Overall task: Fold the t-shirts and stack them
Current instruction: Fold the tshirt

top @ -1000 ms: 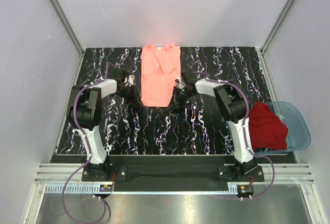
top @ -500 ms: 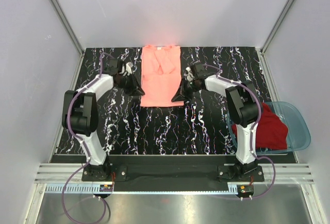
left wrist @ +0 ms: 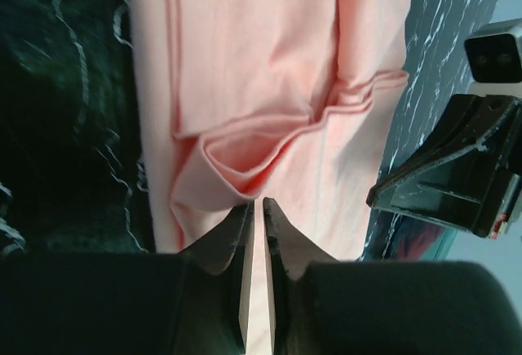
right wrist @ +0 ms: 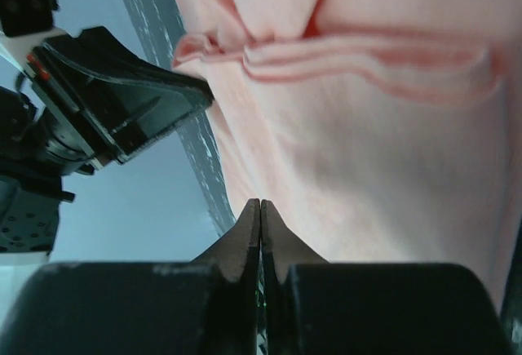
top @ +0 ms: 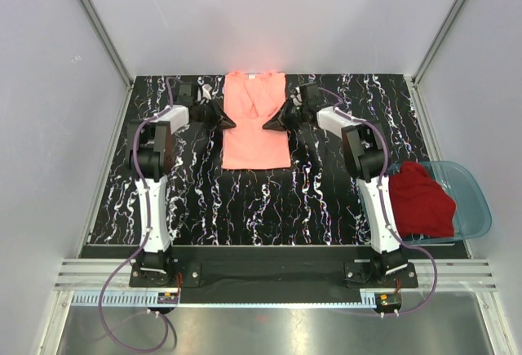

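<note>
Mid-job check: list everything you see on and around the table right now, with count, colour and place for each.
Salmon-pink cloth t-shirt: one, salmon-pink, folded into a rectangle at the far middle of the table.
Dark red cloth t-shirt: one, dark red, bunched in the basin.
Translucent blue plastic basin: one, blue, at the table's right edge, reaching past it.
Black white-veined table: one, black with white veins, under the pink shirt.
Arms: two, white and black, bases at the near edge; left arm, right arm.
Tools: two, black; left tool at the pink shirt's left edge, right tool at its right edge, fingers all but together on both.
</note>
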Controlling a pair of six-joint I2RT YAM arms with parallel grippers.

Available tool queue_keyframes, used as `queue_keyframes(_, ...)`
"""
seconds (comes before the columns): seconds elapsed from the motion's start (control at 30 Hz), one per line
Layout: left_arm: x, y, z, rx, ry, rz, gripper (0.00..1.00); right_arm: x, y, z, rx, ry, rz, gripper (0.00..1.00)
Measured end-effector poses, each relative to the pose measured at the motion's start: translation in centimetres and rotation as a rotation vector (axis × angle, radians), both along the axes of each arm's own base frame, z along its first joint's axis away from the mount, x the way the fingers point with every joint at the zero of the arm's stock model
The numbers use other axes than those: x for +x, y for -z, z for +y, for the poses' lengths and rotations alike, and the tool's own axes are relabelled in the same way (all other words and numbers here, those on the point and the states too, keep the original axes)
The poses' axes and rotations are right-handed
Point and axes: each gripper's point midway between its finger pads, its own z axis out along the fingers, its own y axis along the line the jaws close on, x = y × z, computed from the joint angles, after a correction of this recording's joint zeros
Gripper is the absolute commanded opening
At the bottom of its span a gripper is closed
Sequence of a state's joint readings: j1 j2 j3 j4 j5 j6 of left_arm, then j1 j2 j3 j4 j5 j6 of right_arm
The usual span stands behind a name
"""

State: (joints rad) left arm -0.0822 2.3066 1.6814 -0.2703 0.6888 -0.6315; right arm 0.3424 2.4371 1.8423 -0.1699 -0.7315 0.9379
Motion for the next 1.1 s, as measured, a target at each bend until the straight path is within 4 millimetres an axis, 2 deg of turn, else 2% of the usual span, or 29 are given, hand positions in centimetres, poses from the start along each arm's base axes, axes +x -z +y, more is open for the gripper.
queue_keyframes(0.2, 1.3, 0.9, 1.0, -0.038, -0.036, 0.016, 0.15, 2.2, 1.4, -0.6, 0.052, 0.065, 0.043, 0.04)
queue_keyframes(0.43, 2.6, 1.3, 1.4, -0.08, -0.06, 0.024, 0.17, 4.3, 3.3, -2.7, 0.073, 0.132, 0.069, 0.04)
queue_keyframes(0.5, 3.1, 1.3, 1.4, -0.091, -0.06, 0.027, 0.18, 5.2, 3.3, -3.2, 0.081, 0.143, 0.056, 0.04)
queue_keyframes(0.53, 3.3, 1.2, 1.4, -0.096, -0.06, 0.026, 0.22, 5.5, 3.3, -3.4, 0.081, 0.148, 0.056, 0.04)
queue_keyframes(0.57, 3.6, 1.2, 1.4, -0.099, -0.058, 0.024, 0.33, 5.9, 3.3, -3.6, 0.082, 0.153, 0.054, 0.05)
queue_keyframes(0.6, 3.6, 1.1, 1.4, -0.1, -0.054, 0.02, 0.39, 6.3, 3.3, -3.9, 0.084, 0.159, 0.049, 0.05)
queue_keyframes(0.67, 3.7, 0.6, 1.2, -0.103, -0.044, 0.014, 0.45, 7.1, 3.2, -4.5, 0.088, 0.17, 0.042, 0.1)
queue_keyframes(0.7, 3.7, 0.4, 1.2, -0.096, -0.039, 0.007, 0.47, 7.4, 3.1, -4.9, 0.086, 0.179, 0.045, 0.16)
queue_keyframes(0.8, 3.3, 0.0, 1.6, -0.055, -0.034, 0.003, 0.49, 8.2, 2.7, -6.5, 0.066, 0.201, 0.057, 0.26)
queue_keyframes(0.87, 3.1, -0.3, 2.2, -0.01, -0.045, 0.005, 0.5, 8.6, 2.2, -7.5, 0.045, 0.206, 0.056, 0.41)
queue_keyframes(0.93, 2.5, -1.0, 3.0, 0.043, -0.067, 0.004, 0.51, 8.8, 1.7, -8.5, 0.01, 0.203, 0.04, 0.48)
queue_keyframes(0.97, 1.8, -1.4, 3.5, 0.068, -0.084, 0.011, 0.51, 8.6, 1.7, -9.0, -0.013, 0.199, 0.038, 0.55)
queue_keyframes(1.03, -0.1, -2.6, 4.4, 0.115, -0.112, 0.013, 0.54, 7.5, 1.8, -9.9, -0.067, 0.184, 0.047, 0.61)
queue_keyframes(1.1, -2.4, -4.1, 5.2, 0.156, -0.137, 0.009, 0.56, 5.5, 1.7, -10.5, -0.115, 0.154, 0.062, 0.66)
